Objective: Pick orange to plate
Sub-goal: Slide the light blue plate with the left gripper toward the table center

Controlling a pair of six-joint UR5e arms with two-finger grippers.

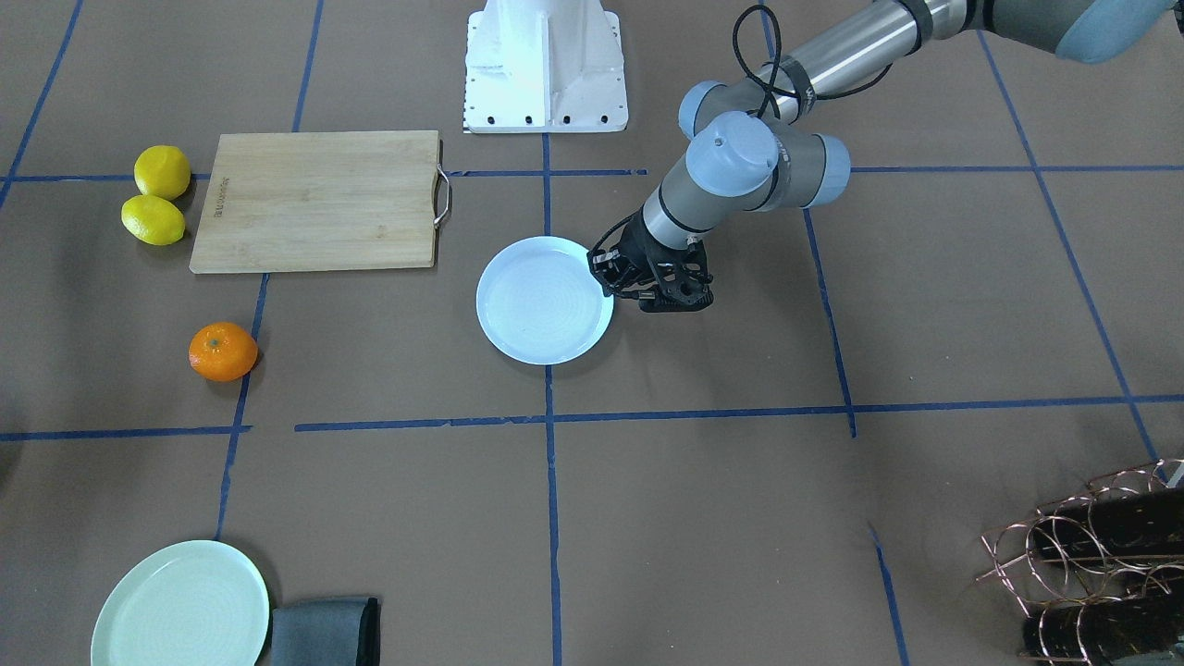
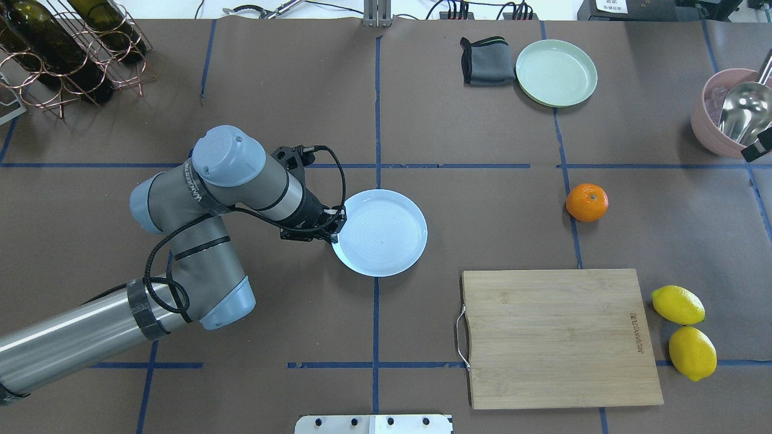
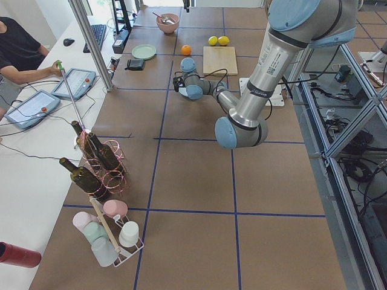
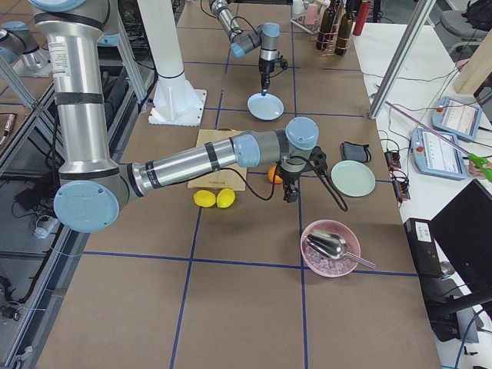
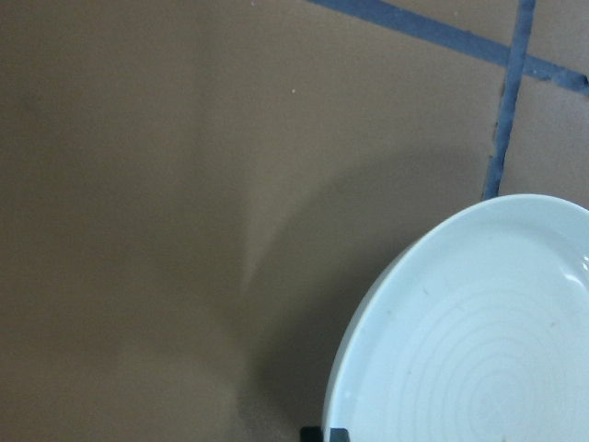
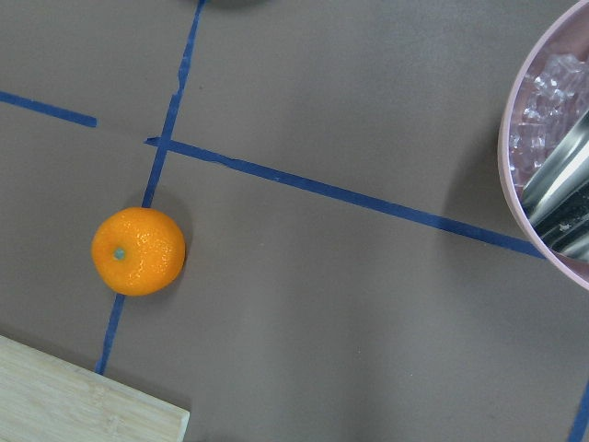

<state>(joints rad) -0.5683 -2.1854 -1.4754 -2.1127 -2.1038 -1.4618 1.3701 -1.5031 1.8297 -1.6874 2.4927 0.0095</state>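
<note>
orange (image 2: 587,202) sits on a blue tape line with bare table all round; cutting board (image 2: 558,337) corner near but apart, pink bowl (image 2: 711,129) well off. plate (image 2: 380,232) mid-table, open stretch between the two. orange is bright, pebbled, slightly flattened, dark stem dimple up. left gripper (image 2: 336,229) at the plate's rim, can't tell if clamped. right gripper (image 4: 291,194) hovers beside the orange, fingers can't tell either

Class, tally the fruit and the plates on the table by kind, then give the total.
orange: 1
lemons: 2
plates: 2, the white plate and the pale green plate
Total: 5
</note>
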